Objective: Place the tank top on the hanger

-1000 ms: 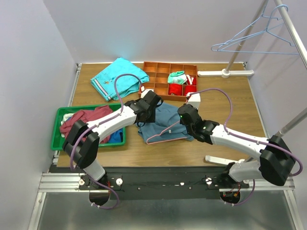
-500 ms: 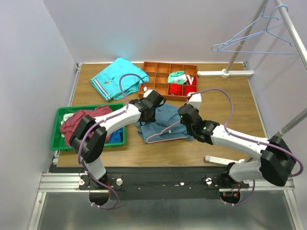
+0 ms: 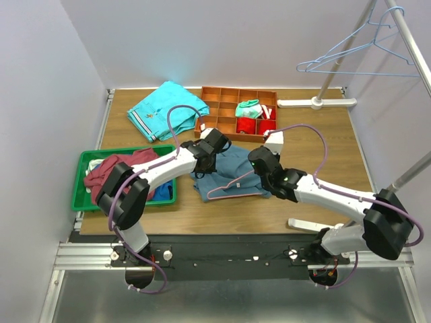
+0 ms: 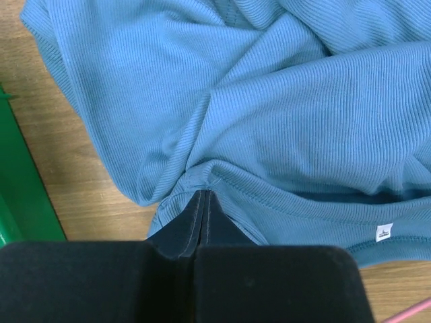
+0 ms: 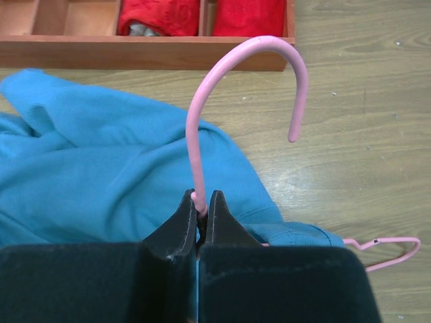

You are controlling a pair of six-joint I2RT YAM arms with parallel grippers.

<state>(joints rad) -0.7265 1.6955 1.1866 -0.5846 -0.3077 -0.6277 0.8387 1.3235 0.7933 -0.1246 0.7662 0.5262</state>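
L end effector (image 4: 202, 196), pinching tank top (image 4: 289, 128) hem, has inched down toward table top; R end effector (image 5: 201, 199) clamps pink hanger (image 5: 202, 101) neck. Threading prob. not begun.

Bright even overhead light, soft shadows; cyan glow on far wall; wrist views sharp, near fingers slightly blurred.

Tank top (image 3: 232, 163): dusty blue ribbed cloth, crumpled in a heap at table centre. Its edge is bunched at its 10 o'clock side, pinched in the left gripper (image 4: 202, 196). Hanger (image 3: 232, 197): thin pink wire, its triangle lying over the top's 6 o'clock edge. The hook points to 1 o'clock, its neck clamped by the right gripper (image 5: 201, 200).
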